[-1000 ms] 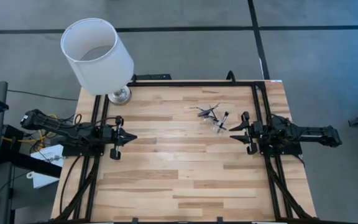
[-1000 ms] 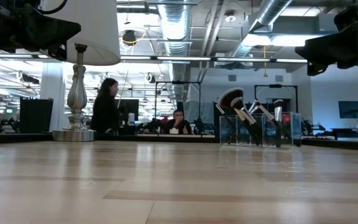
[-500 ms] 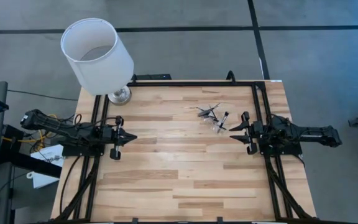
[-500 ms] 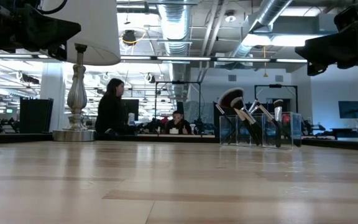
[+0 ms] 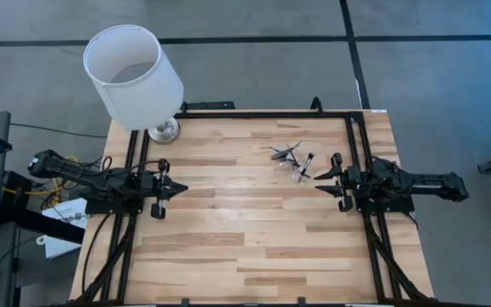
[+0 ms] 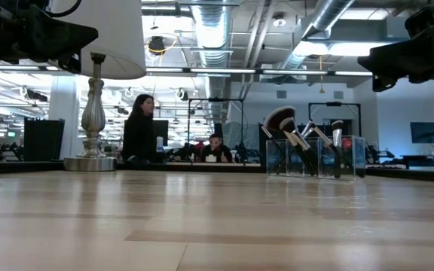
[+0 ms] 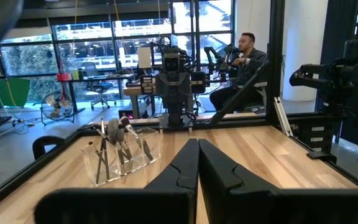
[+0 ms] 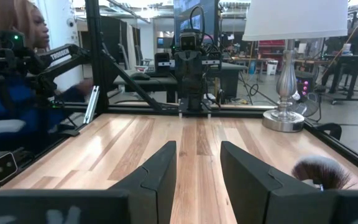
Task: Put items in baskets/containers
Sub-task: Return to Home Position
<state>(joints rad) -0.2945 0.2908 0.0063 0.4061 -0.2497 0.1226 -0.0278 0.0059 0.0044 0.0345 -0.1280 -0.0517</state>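
— Only the person beyond the table has moved, a step to the right in the low view; both arms are as they were.
— How are the arms posed?
— Each is held level, well above the wooden table at its own side, pointing inward at the other. On the left gripper the dark fingers are pressed together into one wedge. The right gripper has its fingers spread, with bare planks showing between them.
— And the makeup brushes?
— They stand leaning in the clear container, which sits near the right gripper and apart from it.
— What do they look like?
— Thin black handles with silver ferrules. One fluffy head, round and soft, rises highest.
— The container itself?
— Glassy, colourless and boxy, with upright partitions; the handles show through its walls.
— Anything else?
— A white drum-shaped lampshade on a turned silver stem, at the table corner on the left arm's side.
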